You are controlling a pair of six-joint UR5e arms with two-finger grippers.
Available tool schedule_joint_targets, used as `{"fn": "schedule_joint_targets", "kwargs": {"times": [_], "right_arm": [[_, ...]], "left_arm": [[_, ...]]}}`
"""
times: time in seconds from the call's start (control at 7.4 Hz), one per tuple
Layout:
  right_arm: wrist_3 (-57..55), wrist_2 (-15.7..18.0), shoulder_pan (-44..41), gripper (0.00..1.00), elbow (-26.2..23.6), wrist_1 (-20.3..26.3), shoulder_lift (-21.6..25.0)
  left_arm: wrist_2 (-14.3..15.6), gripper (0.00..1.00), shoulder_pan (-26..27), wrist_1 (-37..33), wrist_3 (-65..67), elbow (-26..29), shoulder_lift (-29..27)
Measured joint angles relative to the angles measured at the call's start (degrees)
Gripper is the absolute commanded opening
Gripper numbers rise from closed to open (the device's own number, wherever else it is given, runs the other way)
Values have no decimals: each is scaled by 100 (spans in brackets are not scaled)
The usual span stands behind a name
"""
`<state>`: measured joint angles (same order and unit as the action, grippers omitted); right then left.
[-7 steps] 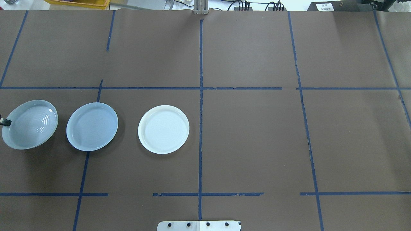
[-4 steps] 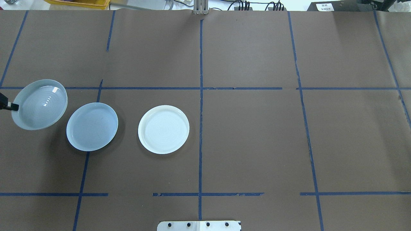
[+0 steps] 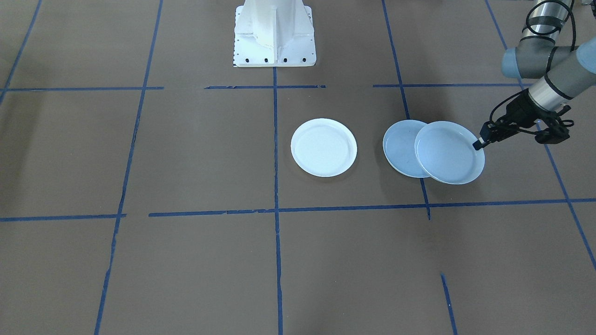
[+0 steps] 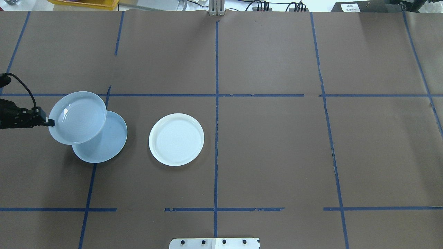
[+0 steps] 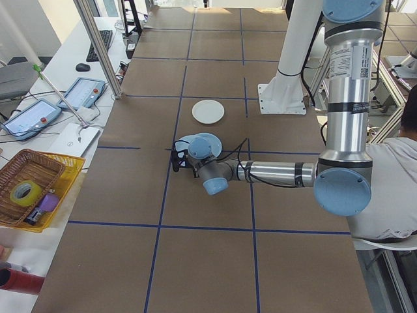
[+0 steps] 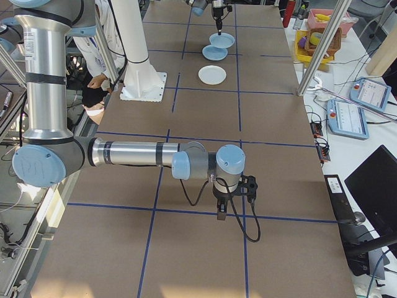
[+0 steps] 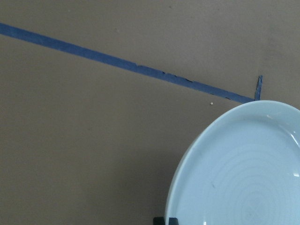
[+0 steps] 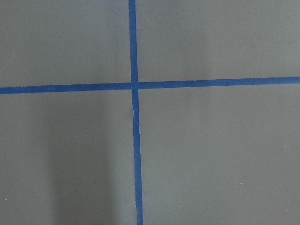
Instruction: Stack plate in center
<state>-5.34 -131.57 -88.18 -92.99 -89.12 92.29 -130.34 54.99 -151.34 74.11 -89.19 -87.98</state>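
A pale blue plate with concentric rings (image 4: 78, 117) hangs in the air, held at its left rim by my left gripper (image 4: 49, 121), which is shut on it. It overlaps the far left part of the smooth bluish-white center plate (image 4: 110, 145) lying on the table. From the front, the ringed plate (image 3: 449, 152) covers the right side of the center plate (image 3: 398, 149), with the left gripper (image 3: 478, 144) at its rim. The left wrist view shows the ringed plate (image 7: 243, 173) above brown paper. My right gripper (image 6: 219, 214) hovers far off over tape lines; whether it is open or shut I cannot tell.
A brighter white plate (image 4: 176, 139) lies to the right of the center plate. The robot's white base (image 3: 274, 32) stands at the near table edge. A yellow basket (image 5: 32, 189), tablets and a seated person (image 5: 397, 182) are beside the table.
The ringed plate rose off the table at the far left, moved away from the robot, then travelled right until it overlaps the smooth plate. More of the left gripper has come into view.
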Motion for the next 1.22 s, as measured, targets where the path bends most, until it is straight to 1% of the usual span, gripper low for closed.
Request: {"fn": "schedule_joint_targets", "kwargs": {"times": [0.14, 0.27, 0.41, 0.68, 0.81, 0.95, 1.08, 1.22], "right_arm": [[2, 0, 1, 100, 0, 0, 0], [1, 0, 1, 100, 0, 0, 0], [-1, 0, 2, 100, 0, 0, 0], [-1, 0, 3, 100, 0, 0, 0], [-2, 0, 3, 100, 0, 0, 0], [-2, 0, 3, 100, 0, 0, 0], [-2, 2, 3, 100, 0, 0, 0], [-2, 5, 3, 100, 0, 0, 0]], "left_arm": [[169, 0, -239, 0, 214, -128, -13], [292, 39, -410, -1, 362, -181, -37], [360, 99, -503, 1, 438, -195, -53], [436, 100, -557, 17, 471, -219, -59], [380, 100, -558, 48, 484, -334, -68], [246, 100, -562, 180, 552, -571, -92], [132, 100, -584, 521, 701, -891, -197], [116, 100, -681, 974, 934, -1164, -421]]}}
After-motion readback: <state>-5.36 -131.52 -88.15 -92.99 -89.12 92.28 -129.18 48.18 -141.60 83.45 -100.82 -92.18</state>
